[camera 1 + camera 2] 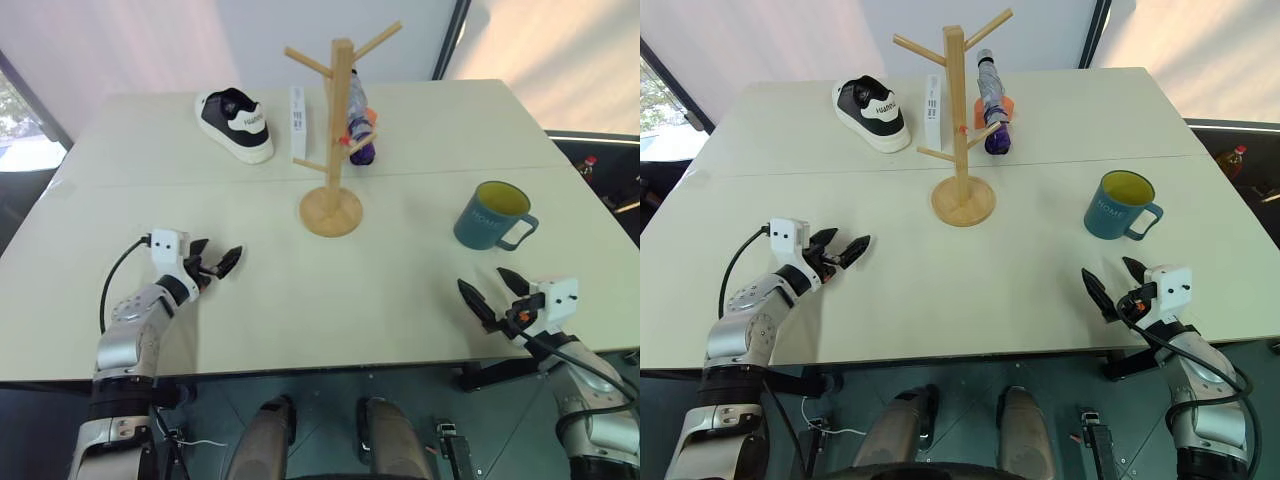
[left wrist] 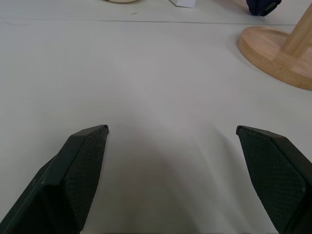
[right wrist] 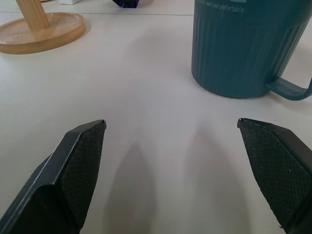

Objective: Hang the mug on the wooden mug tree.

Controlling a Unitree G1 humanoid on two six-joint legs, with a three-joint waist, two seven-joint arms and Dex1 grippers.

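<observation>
The teal-blue mug (image 1: 491, 215) with a yellow inside stands upright on the right side of the table, its handle turned toward the near right edge. The wooden mug tree (image 1: 335, 140) stands mid-table on its round disc base, all pegs bare. My right gripper (image 1: 495, 292) hovers open near the table's front right, a short way in front of the mug (image 3: 243, 46), with nothing between its fingers. My left gripper (image 1: 218, 260) is open at the front left, low over the table, pointing toward the tree base (image 2: 278, 53).
A black and white sneaker (image 1: 235, 123), a white box (image 1: 297, 120) and a folded purple umbrella (image 1: 359, 125) lie at the back of the table (image 1: 300, 300), behind the tree. A seam runs across the tabletop.
</observation>
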